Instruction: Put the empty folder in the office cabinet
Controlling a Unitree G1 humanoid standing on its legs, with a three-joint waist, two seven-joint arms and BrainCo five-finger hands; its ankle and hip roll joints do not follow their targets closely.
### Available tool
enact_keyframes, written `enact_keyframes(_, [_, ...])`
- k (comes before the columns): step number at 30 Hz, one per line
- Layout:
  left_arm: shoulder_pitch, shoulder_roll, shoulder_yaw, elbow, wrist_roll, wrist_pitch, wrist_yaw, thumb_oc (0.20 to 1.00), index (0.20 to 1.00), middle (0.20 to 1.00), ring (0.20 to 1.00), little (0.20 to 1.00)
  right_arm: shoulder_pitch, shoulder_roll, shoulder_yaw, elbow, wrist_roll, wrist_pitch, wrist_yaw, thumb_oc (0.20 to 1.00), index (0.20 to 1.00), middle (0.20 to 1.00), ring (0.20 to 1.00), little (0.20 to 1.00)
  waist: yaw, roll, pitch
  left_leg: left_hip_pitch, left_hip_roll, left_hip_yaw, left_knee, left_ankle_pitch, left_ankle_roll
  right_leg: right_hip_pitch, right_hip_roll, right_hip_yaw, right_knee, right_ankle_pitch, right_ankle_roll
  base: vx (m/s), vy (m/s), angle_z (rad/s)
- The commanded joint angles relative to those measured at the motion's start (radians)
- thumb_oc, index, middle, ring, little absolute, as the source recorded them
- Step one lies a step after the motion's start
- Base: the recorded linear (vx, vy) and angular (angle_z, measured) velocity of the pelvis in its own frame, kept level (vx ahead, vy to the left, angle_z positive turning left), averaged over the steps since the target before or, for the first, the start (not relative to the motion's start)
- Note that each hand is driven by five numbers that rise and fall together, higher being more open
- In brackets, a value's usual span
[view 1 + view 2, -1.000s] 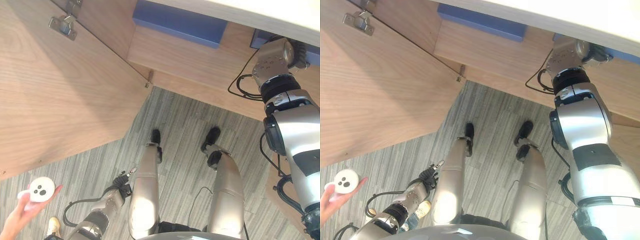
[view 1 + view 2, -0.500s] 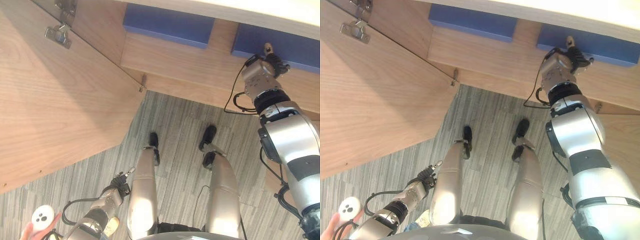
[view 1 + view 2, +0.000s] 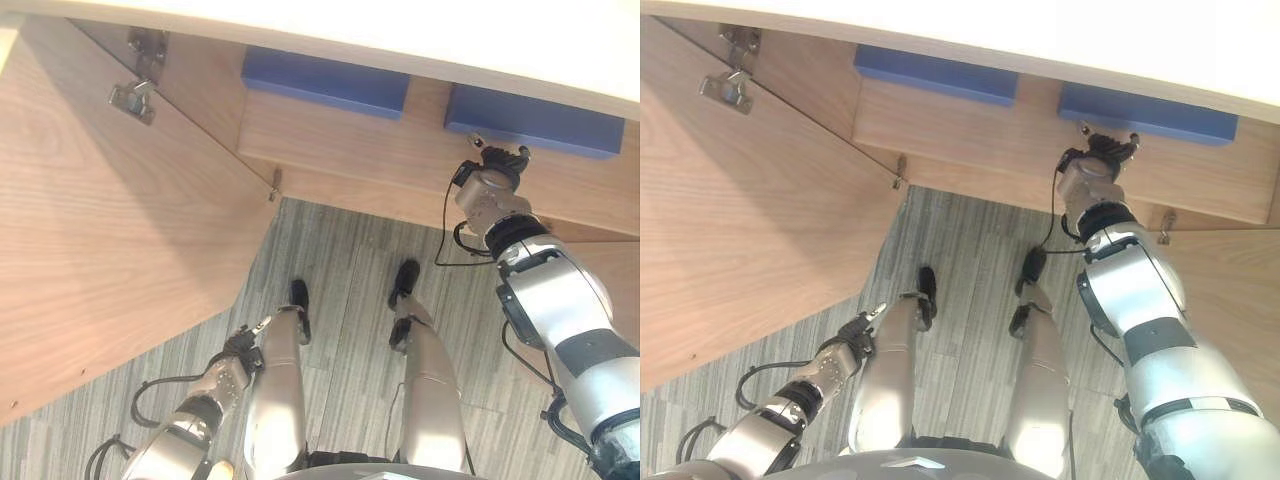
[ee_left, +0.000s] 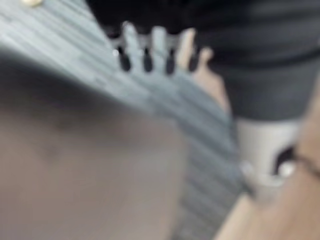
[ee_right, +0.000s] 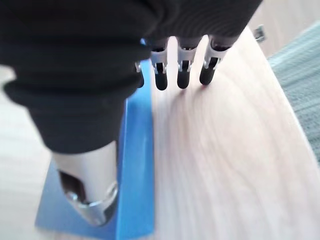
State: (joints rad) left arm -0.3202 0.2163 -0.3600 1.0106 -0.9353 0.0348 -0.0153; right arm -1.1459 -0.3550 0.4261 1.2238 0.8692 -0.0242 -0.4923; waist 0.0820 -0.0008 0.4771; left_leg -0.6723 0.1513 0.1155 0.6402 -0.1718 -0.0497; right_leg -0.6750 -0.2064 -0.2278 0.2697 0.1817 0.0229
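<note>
Two blue folders lie flat on the cabinet's wooden shelf (image 3: 350, 140), one to the left (image 3: 325, 80) and one to the right (image 3: 535, 118). My right hand (image 3: 490, 175) hovers over the shelf's front part, just in front of the right folder (image 3: 1145, 112). The right wrist view shows its fingers (image 5: 182, 72) straight and holding nothing, above bare wood beside the folder's edge (image 5: 135, 165). Low at my side hangs my left hand (image 3: 240, 350), its fingers (image 4: 150, 47) straight and empty above the floor.
The cabinet's wooden door (image 3: 110, 230) stands swung open on the left, with a metal hinge (image 3: 132, 98) near its top. A pale cabinet top (image 3: 400, 30) overhangs the shelf. Grey striped carpet (image 3: 350, 250) covers the floor below.
My right hand has drawn back from the right folder toward the shelf's front. The view has shifted, and the person's hand with the white object at lower left is gone from sight.
</note>
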Motion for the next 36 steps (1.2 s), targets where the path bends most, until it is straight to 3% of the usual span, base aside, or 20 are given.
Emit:
enact_keyframes(1, [0.018,-0.018,-0.009,-0.001,-0.007,-0.053,0.026,1.0,1.0,1.0,1.0,1.0,0.021,-0.063,0.002,-0.067,-0.1,-0.049,0.104,1.0,1.0,1.0,1.0,1.0,0.015,-0.003,0.043,0.009,0.016,0.002,0.049,0.041,0.0,0.08,0.035,-0.009,0.072,-0.209,-0.001,-0.11,0.113,-0.05])
enact_keyframes(9, [-0.005,-0.017,0.003,-0.015,0.032,-0.105,0.06,1.0,1.0,1.0,1.0,1.0,0.377,-0.079,0.024,-0.217,-0.351,-0.122,0.239,1.0,1.0,1.0,1.0,1.0,-0.055,-0.041,0.043,0.288,-0.01,0.062,-0.111,0.018,0.01,0.296,0.028,0.015,-0.092,-0.144,0.037,-0.1,0.12,-0.09])
enact_keyframes(11, [-0.001,-0.013,0.002,-0.034,0.035,-0.123,0.078,1.0,1.0,1.0,1.0,1.0,0.502,-0.1,0.045,-0.297,-0.412,-0.127,0.275,1.0,1.0,1.0,1.0,1.0,-0.078,-0.05,0.04,0.41,-0.028,0.083,-0.189,0.01,0.013,0.393,0.025,0.022,-0.159,-0.115,0.056,-0.12,0.149,-0.28])
enact_keyframes(16, [0.037,0.008,0.016,-0.066,0.081,-0.133,0.072,1.0,1.0,1.0,1.0,1.0,0.695,-0.115,0.042,-0.362,-0.498,-0.165,0.316,1.0,1.0,1.0,1.0,1.0,-0.109,-0.068,-0.027,0.532,-0.042,0.117,-0.286,-0.015,0.024,0.482,0.022,0.033,-0.243,-0.078,0.081,-0.08,0.062,-0.08])
enact_keyframes(17, [0.052,0.012,0.018,-0.068,0.103,-0.143,0.063,1.0,1.0,1.0,1.0,1.0,0.733,-0.119,0.033,-0.373,-0.487,-0.176,0.318,1.0,1.0,1.0,1.0,1.0,-0.111,-0.084,-0.04,0.542,-0.056,0.132,-0.309,0.004,0.033,0.483,0.011,0.031,-0.261,-0.057,0.079,-0.2,-0.031,-0.19])
enact_keyframes(19, [0.146,0.024,0.023,-0.007,0.161,-0.263,-0.048,1.0,1.0,1.0,1.0,1.0,0.831,-0.129,-0.022,-0.363,-0.489,-0.232,0.356,1.0,1.0,1.0,1.0,1.0,-0.098,-0.095,-0.07,0.582,-0.071,0.129,-0.347,-0.011,0.04,0.514,0.01,0.015,-0.302,-0.039,0.095,-0.18,-0.051,-0.03])
enact_keyframes(24, [0.29,0.017,0.089,0.122,0.249,-0.448,-0.207,1.0,1.0,1.0,1.0,1.0,0.939,-0.074,-0.099,-0.301,-0.507,-0.267,0.383,1.0,1.0,1.0,1.0,1.0,-0.081,-0.095,-0.105,0.67,-0.076,0.127,-0.366,-0.069,0.052,0.576,0.01,-0.009,-0.345,-0.014,0.13,-0.06,0.03,-0.02])
enact_keyframes(29, [0.317,0.022,0.117,0.139,0.296,-0.458,-0.229,1.0,1.0,1.0,1.0,1.0,0.978,-0.043,-0.131,-0.301,-0.464,-0.242,0.343,1.0,1.0,1.0,1.0,1.0,-0.084,-0.098,-0.13,0.697,-0.088,0.133,-0.356,-0.097,0.066,0.577,-0.001,-0.009,-0.357,-0.005,0.146,-0.11,0.085,-0.06])
enact_keyframes(33, [0.327,0.039,0.113,0.093,0.348,-0.461,-0.248,1.0,1.0,1.0,1.0,1.0,1.018,-0.018,-0.207,-0.33,-0.399,-0.213,0.253,1.0,1.0,1.0,1.0,1.0,-0.101,-0.079,-0.14,0.714,-0.116,0.136,-0.338,-0.125,0.084,0.542,-0.014,-0.005,-0.357,-0.018,0.169,-0.26,0.251,-0.18])
enact_keyframes(36, [0.34,0.051,0.108,0.027,0.396,-0.429,-0.229,1.0,1.0,1.0,1.0,1.0,1.041,-0.006,-0.253,-0.34,-0.354,-0.188,0.216,1.0,1.0,1.0,1.0,1.0,-0.104,-0.063,-0.142,0.726,-0.134,0.142,-0.352,-0.119,0.087,0.521,-0.018,-0.024,-0.357,-0.012,0.181,-0.18,0.259,-0.29])
